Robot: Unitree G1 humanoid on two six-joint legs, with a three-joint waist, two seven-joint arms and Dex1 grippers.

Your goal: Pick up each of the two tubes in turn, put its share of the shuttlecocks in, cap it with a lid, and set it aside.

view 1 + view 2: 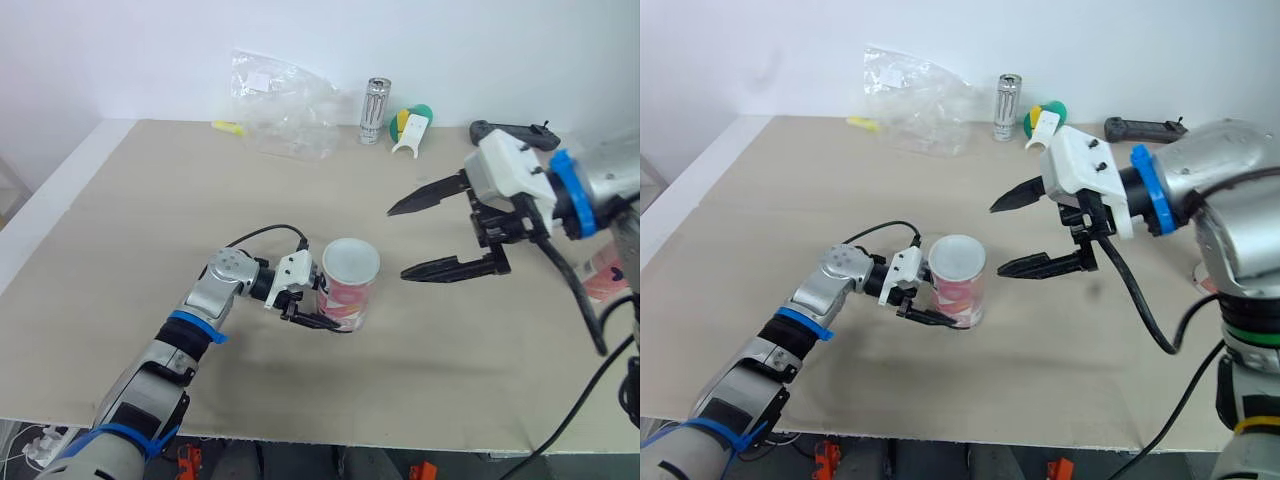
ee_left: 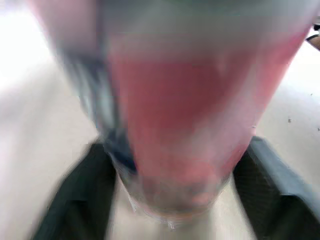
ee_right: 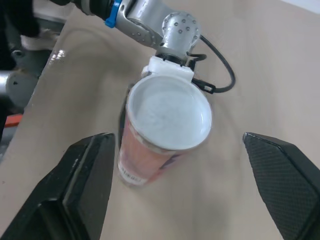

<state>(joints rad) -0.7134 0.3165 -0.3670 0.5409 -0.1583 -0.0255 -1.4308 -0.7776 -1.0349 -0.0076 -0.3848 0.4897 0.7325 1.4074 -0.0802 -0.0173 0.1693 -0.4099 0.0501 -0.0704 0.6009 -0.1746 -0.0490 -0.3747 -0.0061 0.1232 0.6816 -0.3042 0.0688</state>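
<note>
Tube (image 3: 145,157): red-and-pink print on the wall, with a band of dark marks near the base; too small to read.
Can (image 1: 375,108): silver, with a dark vertical mark on the side; no letters can be made out.
Plastic bag (image 1: 290,115): carries a small white tag (image 1: 262,82); nothing legible on it.
Readable text overall: none.

Along the far edge of the beige desk (image 1: 120,230) a crumpled clear plastic bag (image 1: 282,108) sprawls near the middle, and a small yellow item (image 1: 228,127) peeks out at its left side, what it is I cannot tell. Just right of the bag a silver drinks can (image 1: 375,110) stands upright. Right beside that sits a green, yellow and white object (image 1: 410,128). Further right along the same edge lies a black handheld controller (image 1: 1142,127). Behind it all, a plain white wall (image 1: 120,50).
</note>
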